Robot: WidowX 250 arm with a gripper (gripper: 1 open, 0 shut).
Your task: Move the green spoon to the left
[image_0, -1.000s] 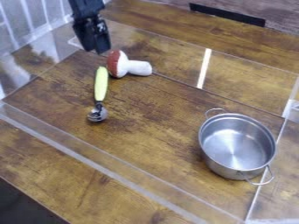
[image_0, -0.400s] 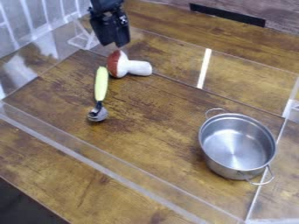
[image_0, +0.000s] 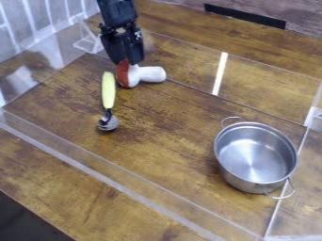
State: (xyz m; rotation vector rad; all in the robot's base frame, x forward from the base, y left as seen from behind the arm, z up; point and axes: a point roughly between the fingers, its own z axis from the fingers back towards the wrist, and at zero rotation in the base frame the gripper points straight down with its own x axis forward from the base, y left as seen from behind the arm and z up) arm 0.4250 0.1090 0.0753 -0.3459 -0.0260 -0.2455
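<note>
The green spoon (image_0: 108, 98) lies flat on the wooden table, its yellow-green handle pointing away from me and its silver bowl (image_0: 105, 122) at the near end. My gripper (image_0: 124, 59) hangs open just above and behind the handle's far end, over the toy mushroom. Nothing sits between the fingers, and the spoon is untouched.
A toy mushroom (image_0: 138, 73) with a red cap and white stem lies right behind the spoon, partly under the gripper. A steel pot (image_0: 255, 155) stands at the near right. Clear plastic walls (image_0: 221, 73) border the work area.
The gripper has moved to the right and slightly down, from above the spoon's left to over the mushroom. The mushroom has shifted slightly; the spoon and pot have not moved.
</note>
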